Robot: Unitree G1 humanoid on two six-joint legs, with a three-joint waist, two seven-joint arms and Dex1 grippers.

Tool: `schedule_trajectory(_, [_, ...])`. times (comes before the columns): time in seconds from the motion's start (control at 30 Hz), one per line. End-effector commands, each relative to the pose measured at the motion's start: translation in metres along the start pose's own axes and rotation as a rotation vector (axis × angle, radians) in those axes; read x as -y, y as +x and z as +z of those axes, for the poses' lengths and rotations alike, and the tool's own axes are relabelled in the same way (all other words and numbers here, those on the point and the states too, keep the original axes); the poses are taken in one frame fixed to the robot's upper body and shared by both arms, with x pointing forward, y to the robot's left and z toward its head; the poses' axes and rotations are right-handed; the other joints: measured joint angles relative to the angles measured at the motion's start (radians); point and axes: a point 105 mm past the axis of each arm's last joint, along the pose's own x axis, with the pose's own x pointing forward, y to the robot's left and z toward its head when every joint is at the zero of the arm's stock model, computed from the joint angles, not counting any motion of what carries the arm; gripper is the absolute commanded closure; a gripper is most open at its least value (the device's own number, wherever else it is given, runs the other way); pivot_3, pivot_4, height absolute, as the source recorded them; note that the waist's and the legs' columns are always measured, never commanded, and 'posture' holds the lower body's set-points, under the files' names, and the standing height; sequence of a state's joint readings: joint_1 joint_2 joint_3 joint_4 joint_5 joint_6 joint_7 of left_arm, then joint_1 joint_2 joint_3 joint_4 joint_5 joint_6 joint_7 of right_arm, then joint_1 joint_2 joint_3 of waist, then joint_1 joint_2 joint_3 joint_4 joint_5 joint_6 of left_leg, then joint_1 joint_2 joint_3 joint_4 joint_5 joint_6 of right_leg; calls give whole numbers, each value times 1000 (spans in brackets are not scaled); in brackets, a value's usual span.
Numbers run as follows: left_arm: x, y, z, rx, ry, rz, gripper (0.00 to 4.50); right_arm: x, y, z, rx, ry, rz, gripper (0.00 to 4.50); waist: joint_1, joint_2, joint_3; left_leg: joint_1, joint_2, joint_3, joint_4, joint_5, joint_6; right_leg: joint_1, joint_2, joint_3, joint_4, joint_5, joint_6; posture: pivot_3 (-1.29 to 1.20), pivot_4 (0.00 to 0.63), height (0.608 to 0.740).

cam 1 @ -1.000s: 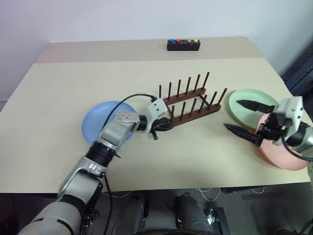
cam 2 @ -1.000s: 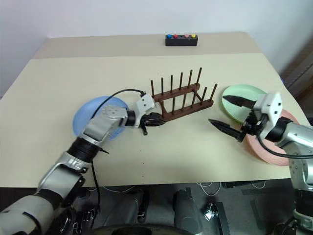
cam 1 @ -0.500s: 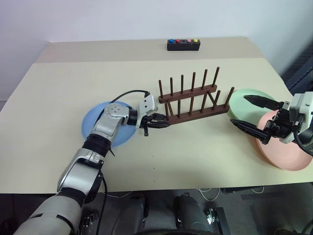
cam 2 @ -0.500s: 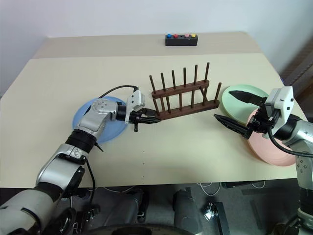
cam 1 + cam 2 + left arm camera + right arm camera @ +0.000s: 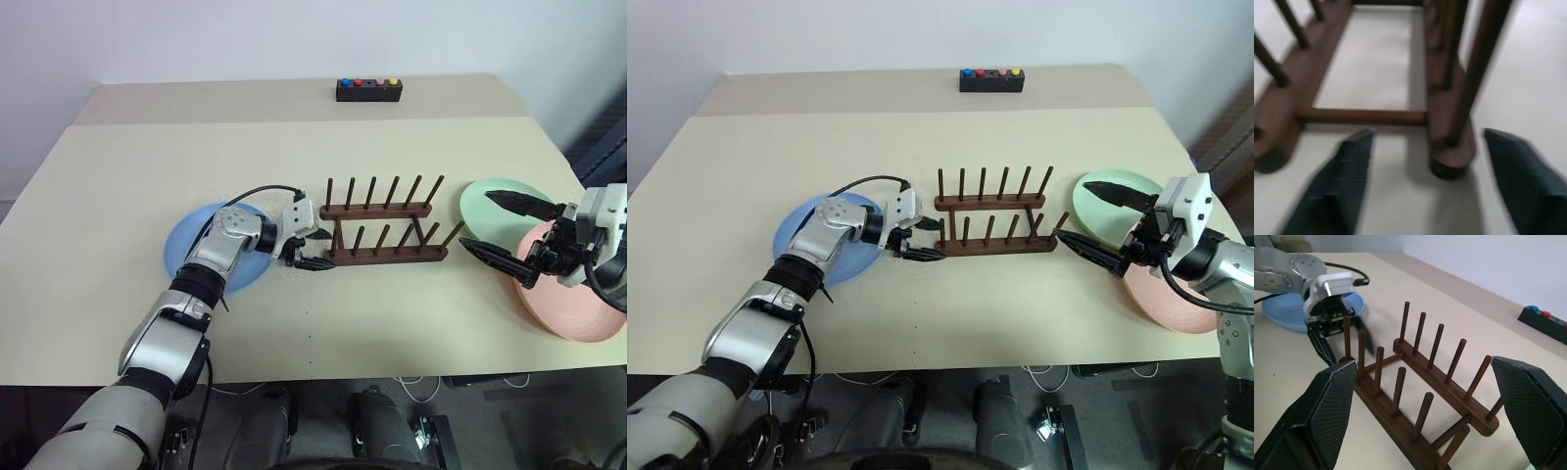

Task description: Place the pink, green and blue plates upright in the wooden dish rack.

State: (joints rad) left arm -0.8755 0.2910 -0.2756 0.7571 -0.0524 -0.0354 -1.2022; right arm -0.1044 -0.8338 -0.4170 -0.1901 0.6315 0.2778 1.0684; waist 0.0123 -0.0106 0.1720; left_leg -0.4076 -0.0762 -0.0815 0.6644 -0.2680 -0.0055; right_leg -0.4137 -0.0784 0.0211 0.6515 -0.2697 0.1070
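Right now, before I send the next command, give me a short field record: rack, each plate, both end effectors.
rack: wooden dish rack standing flat on the table, no plates in it
blue plate: flat on the table, under the left arm
green plate: flat, right of the rack
pink plate: flat, under the right arm
left end effector: open, at the rack's left end
right end effector: open, holding nothing
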Motion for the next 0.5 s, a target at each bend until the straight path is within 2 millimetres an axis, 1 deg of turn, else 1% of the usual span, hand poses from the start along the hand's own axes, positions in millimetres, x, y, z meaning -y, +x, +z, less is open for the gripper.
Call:
schedule_trajectory(0.03, [-17,-11,29,93,42,78,83,0,2,11,30,-40,8,0,0,0,0,0,0,0,0,0,0,0,0,0,0,0,0,0,150,740])
schedule_trajectory(0.13, [-18,-27,42,129,-16,62,83,0,4,10,31,-29,12,0,-1,0,0,0,0,0,0,0,0,0,0,0,0,0,0,0,150,740])
schedule_trajectory(0.23, [-22,-46,56,152,-39,92,872,1,7,5,29,21,14,0,-2,0,0,0,0,0,0,0,0,0,0,0,1,0,0,0,150,740])
schedule_trajectory(0.27, [-23,-52,60,156,-32,110,1294,2,9,4,30,37,7,0,-2,0,0,0,0,0,0,0,0,0,0,0,1,0,0,0,150,740])
schedule_trajectory(0.3, [-23,-57,63,166,-31,121,1826,3,10,2,31,52,3,0,-2,0,0,0,0,0,0,0,0,0,0,0,1,0,0,0,150,740])
schedule_trajectory(0.4, [-20,-72,76,215,-61,131,3276,0,13,1,41,89,22,813,-1,0,0,0,0,0,0,0,0,0,0,0,1,0,0,0,150,740])
schedule_trajectory(0.43, [-21,-75,81,240,-81,140,3768,0,14,1,43,90,24,1275,0,0,0,0,0,0,0,0,0,0,-1,0,1,0,0,0,150,740])
schedule_trajectory(0.47, [-18,-79,87,279,-117,124,4337,-1,15,1,41,94,28,1840,1,0,0,0,0,0,0,0,0,0,-1,0,1,0,0,0,150,740])
schedule_trajectory(0.5, [-13,-81,91,309,-149,95,4500,-1,16,0,40,95,30,2329,0,0,0,0,0,0,0,0,0,0,-1,0,1,0,0,0,150,740])
